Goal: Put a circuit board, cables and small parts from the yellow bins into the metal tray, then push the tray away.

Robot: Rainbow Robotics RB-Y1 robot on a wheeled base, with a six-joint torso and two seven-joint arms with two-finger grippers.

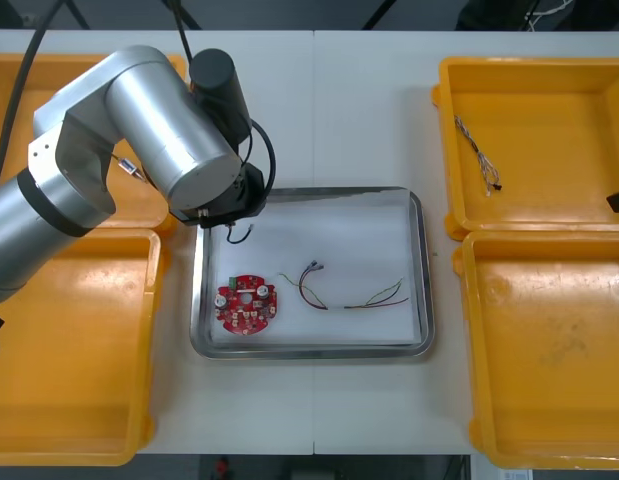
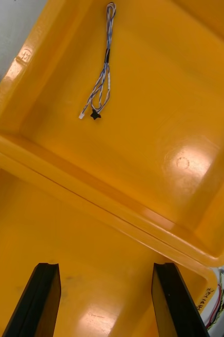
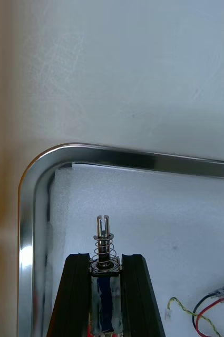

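Observation:
My left gripper [image 3: 105, 260] is shut on a small metal part [image 3: 105, 237], a pin with a spring around it. It hangs just above the white inside of the metal tray [image 3: 127, 158], near one rounded corner. In the front view the left arm's wrist [image 1: 224, 195] covers the tray's [image 1: 421, 270] far left corner. A round red circuit board [image 1: 247, 305] and red and yellow cables [image 1: 339, 292] lie in the tray. My right gripper [image 2: 106, 279] is open over the yellow bins [image 2: 159, 158] on the right. A twisted blue and white cable [image 2: 102, 84] lies in the bin beyond its fingers.
Two yellow bins stand at each side of the tray. The far right bin [image 1: 549, 80] holds the blue and white cable [image 1: 479, 155]. A small metal part [image 1: 129, 168] lies in the far left bin beside the left arm. The near bins [image 1: 69, 440] look bare.

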